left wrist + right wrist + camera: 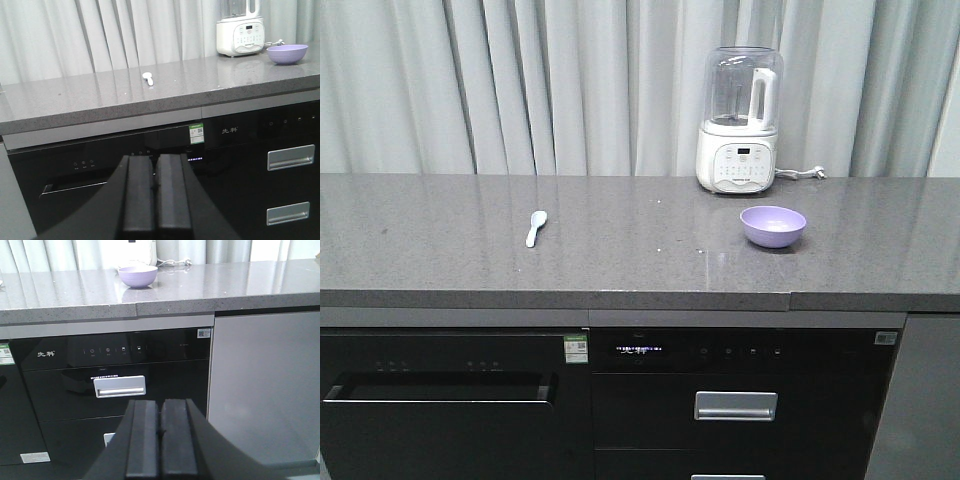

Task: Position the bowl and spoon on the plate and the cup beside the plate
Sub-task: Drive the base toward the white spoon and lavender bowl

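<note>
Front view. Grey stone countertop (440, 240) spans the full width, with a pale pleated curtain (520, 90) behind it.
- Lavender bowl (773, 226): upright on the countertop, right of centre, open side up.
- Pale blue spoon (536, 228): flat on the countertop at 9 o'clock of the bowl and well apart from it. Scoop end points to 12 o'clock, handle to 6 o'clock, slightly slanted.
- White blender (740, 120) with a clear jug: at 11 o'clock of the bowl, close to the curtain, not touching the bowl. Its cord (805, 174) lies at 3 o'clock of the base.
- Under the countertop: black dishwasher (440, 400) with a long dark handle at 7 o'clock of the view. A black drawer unit (740, 400) with silver pull handles is at 5 o'clock.

Left wrist view. Left gripper (155, 165) hangs above counter level, in front of the dishwasher. Its two black fingers are pressed flat together, clenched on nothing. From it the spoon is at 12 o'clock and the bowl at 2 o'clock, both up on the countertop and well apart from the gripper.

Right wrist view. Right gripper (160, 407) hangs before the drawer unit, fingers face to face, clenched, nothing between them. The bowl is at 12 o'clock, a touch left, near the countertop's front edge and well apart from the gripper.
</note>
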### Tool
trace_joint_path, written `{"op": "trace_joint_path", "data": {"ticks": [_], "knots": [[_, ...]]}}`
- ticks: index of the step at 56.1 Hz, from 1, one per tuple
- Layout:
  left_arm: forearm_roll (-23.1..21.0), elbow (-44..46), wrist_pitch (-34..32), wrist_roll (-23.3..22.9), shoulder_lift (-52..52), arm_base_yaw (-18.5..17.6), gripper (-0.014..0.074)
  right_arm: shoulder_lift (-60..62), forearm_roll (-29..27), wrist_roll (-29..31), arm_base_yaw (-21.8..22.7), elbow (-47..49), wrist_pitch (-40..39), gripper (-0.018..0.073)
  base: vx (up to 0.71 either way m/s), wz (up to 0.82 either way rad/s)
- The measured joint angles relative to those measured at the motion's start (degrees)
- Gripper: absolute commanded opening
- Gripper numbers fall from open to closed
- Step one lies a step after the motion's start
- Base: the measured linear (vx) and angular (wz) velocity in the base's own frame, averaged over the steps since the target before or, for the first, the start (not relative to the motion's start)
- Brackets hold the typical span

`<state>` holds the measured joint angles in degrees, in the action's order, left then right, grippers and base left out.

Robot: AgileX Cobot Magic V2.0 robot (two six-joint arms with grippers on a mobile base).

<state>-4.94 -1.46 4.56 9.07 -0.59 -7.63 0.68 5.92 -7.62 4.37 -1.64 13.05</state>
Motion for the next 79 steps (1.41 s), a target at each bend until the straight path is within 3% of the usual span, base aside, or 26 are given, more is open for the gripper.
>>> {"op": "trace_joint_path", "data": {"ticks": [79], "knots": [[0.00,0.00,0.00,0.00,0.00,0.00,-0.0003,0.00,0.00,0.00,-0.57,0.00,0.00,-0.0008,0.08,-0.07]]}}
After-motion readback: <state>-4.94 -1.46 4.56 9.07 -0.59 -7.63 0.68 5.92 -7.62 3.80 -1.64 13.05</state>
